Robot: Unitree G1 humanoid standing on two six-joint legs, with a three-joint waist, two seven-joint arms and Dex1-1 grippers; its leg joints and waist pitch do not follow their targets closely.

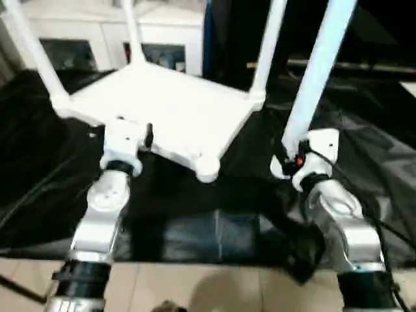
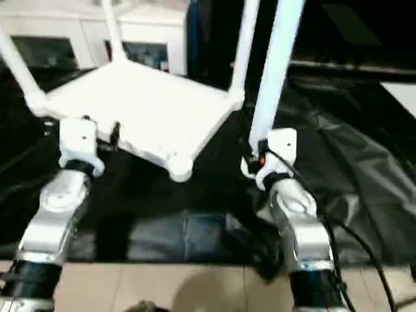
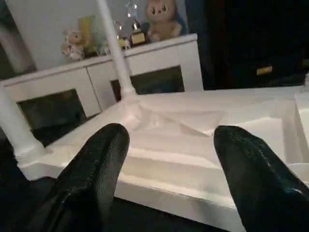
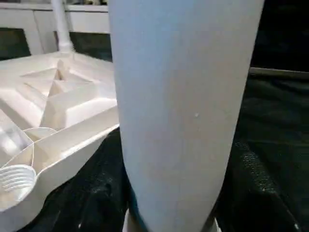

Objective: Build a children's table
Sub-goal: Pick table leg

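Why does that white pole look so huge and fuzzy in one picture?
In the right wrist view the leg stands right against the camera, so it looms soft-edged; in the left eye view the same leg looks slim, held in the right gripper.

I see the white tabletop (image 1: 162,110) lying upside down on the black cover, three legs (image 1: 268,45) standing in its corner sockets; the fourth leg (image 1: 318,71) stands upright beside it, near socket (image 1: 207,170) empty.

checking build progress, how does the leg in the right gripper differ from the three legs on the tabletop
The held leg is gripped at its lower end by the right gripper, beside the tabletop; the three legs stand in corner sockets. The near socket is empty. All are white tubes.
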